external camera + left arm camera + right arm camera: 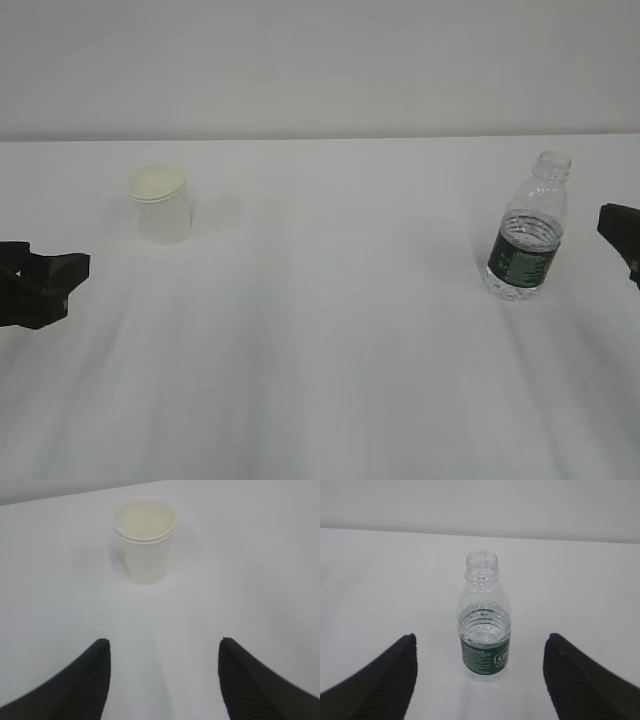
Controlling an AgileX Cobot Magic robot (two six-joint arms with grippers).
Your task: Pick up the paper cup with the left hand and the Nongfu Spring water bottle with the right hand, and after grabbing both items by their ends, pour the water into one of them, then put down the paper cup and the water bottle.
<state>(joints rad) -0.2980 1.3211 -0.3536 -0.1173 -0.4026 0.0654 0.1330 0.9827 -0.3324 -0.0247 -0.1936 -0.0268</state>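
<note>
Left wrist view: left hand (pixel 162 680) spread wide, empty, paper cup (pixel 145 540) centred ahead for grasping; right wrist view: right hand (pixel 480 680) likewise wide behind uncapped Nongfu Spring water bottle (pixel 484 630)

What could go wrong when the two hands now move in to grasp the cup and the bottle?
1. The Nongfu Spring water bottle stands with no cap, so a nudge from the right hand could tip it and spill water.
2. The paper cup looks light and empty; the left hand could push it over or crush it.
</note>
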